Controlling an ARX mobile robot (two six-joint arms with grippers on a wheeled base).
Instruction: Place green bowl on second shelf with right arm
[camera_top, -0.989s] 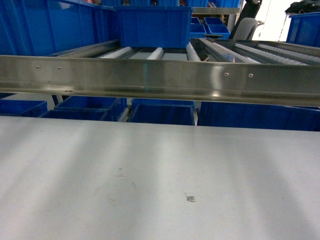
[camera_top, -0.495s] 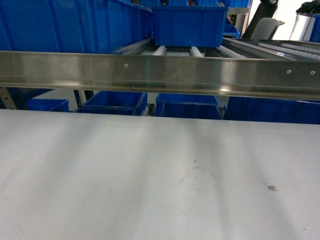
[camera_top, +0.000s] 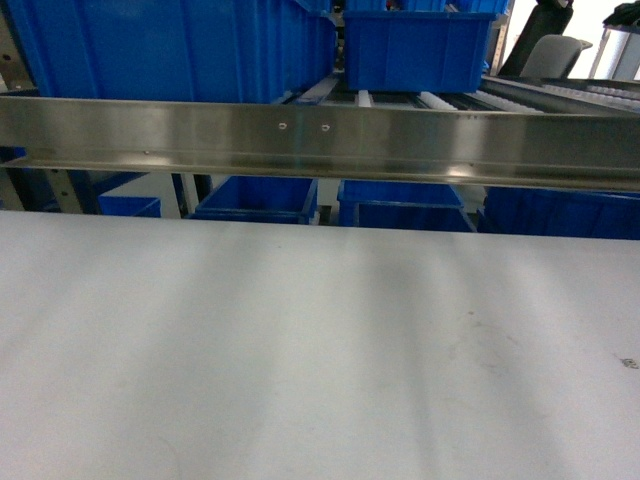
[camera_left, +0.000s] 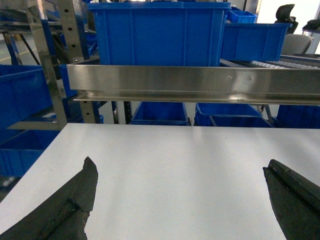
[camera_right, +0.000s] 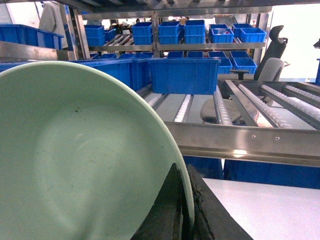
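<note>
The green bowl (camera_right: 75, 160) fills the left of the right wrist view, tilted with its pale mint inside facing the camera. My right gripper (camera_right: 184, 167) is shut on the bowl's thin rim, one dark finger inside and one outside. Ahead of the bowl runs the rack's steel front rail (camera_right: 240, 142), with a roller shelf (camera_right: 185, 107) behind it. The left gripper (camera_left: 178, 165) hangs open over the white table (camera_left: 175, 150), nothing between its fingers. Neither gripper nor the bowl shows in the head view.
The steel rail (camera_top: 320, 135) crosses the head view above the table's (camera_top: 300, 340) far edge. A blue crate (camera_top: 418, 50) sits on the rollers and more crates (camera_top: 255, 200) stand below. A large blue crate (camera_left: 160, 32) is behind the rail. An office chair (camera_right: 270, 67) stands at right.
In the head view the rack, the blue crate and a small mark on the table have slid to the right, so the view has swung left. No gripper appears in any head frame.
</note>
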